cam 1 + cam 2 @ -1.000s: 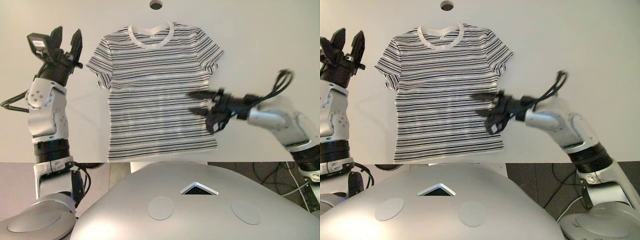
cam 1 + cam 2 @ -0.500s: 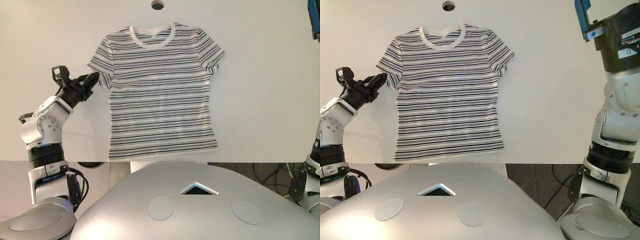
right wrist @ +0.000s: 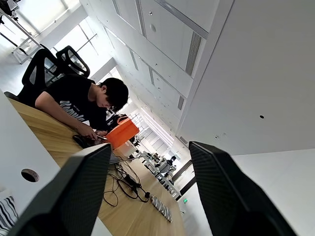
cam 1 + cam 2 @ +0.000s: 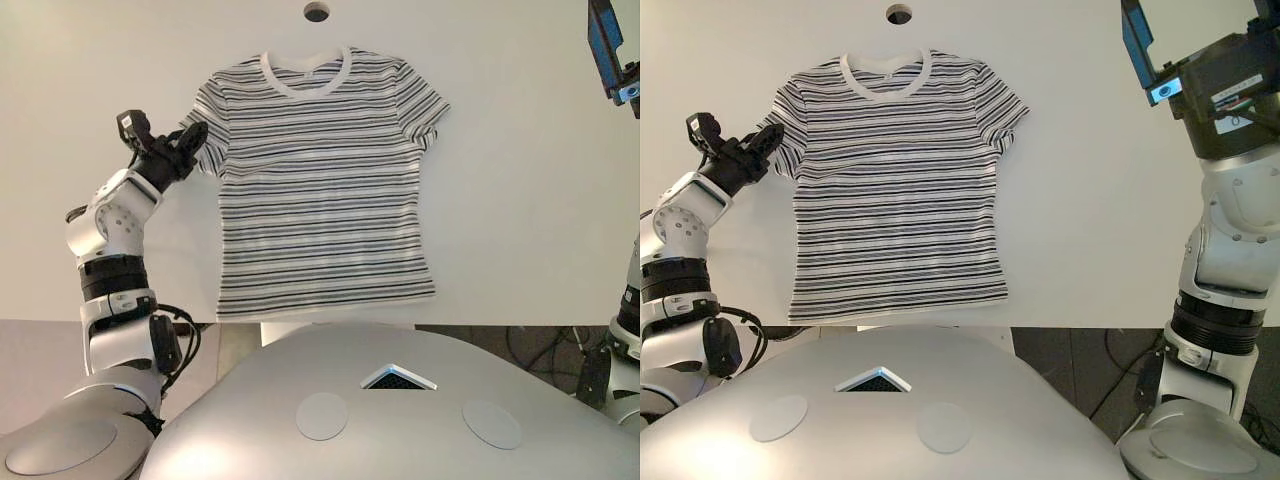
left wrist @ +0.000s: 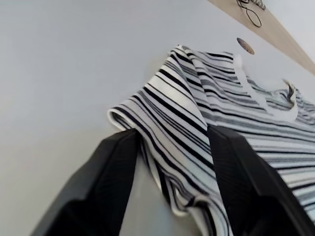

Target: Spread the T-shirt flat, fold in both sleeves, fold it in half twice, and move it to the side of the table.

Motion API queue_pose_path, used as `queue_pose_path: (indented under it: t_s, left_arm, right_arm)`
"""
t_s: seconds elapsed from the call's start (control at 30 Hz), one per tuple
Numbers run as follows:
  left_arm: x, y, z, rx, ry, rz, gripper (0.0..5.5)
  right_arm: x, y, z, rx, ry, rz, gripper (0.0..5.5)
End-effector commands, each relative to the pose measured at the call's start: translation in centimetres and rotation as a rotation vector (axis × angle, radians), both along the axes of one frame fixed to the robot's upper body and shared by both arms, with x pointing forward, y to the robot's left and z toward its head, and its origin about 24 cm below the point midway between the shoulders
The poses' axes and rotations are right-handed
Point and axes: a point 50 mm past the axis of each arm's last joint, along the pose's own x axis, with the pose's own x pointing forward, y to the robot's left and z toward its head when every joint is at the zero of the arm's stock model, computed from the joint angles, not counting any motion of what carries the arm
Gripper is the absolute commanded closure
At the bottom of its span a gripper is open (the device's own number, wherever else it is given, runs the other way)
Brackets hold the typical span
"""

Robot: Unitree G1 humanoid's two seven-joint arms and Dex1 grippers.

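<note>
The striped T-shirt (image 4: 320, 180) lies spread flat on the white table (image 4: 520, 200), collar at the far side, both sleeves out. My left gripper (image 4: 185, 150) is at the shirt's left sleeve (image 5: 162, 105). It is open (image 5: 172, 135), one finger (image 5: 115, 162) on each side of the sleeve's hem. My right arm (image 4: 1225, 110) is raised high at the table's right side, well away from the shirt. Its gripper (image 3: 147, 152) is open, holds nothing and faces the ceiling.
A round hole (image 4: 316, 11) sits in the table just beyond the collar. Bare tabletop stretches right of the shirt and on its left beyond the sleeve. The table's near edge (image 4: 500, 322) runs just below the shirt's hem.
My right gripper left the shirt's right side and rose high at the right. My left arm came down from a raised pose and moved in to the left sleeve.
</note>
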Motion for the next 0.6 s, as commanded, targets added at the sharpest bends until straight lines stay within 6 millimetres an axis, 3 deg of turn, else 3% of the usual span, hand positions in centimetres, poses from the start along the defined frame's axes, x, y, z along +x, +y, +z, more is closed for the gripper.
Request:
queue_pose_path:
  t_s: [0.03, 0.43, 0.6]
  left_arm:
    - [-1.5, -0.7, -3.1, -0.03, 0.162, 0.029, 3.23]
    - [-1.4, -0.6, -2.5, -0.045, 0.109, 0.047, 5.44]
    - [-1.2, -1.1, -1.8, -0.03, 0.057, 0.027, 5.47]
  right_arm:
    - [-0.2, 0.4, -0.4, -0.02, 0.013, 0.021, 2.58]
    - [-0.1, 1.1, -1.2, -0.046, 0.045, 0.041, 2.58]
    - [0.0, 1.4, -1.3, -0.046, 0.048, 0.046, 2.58]
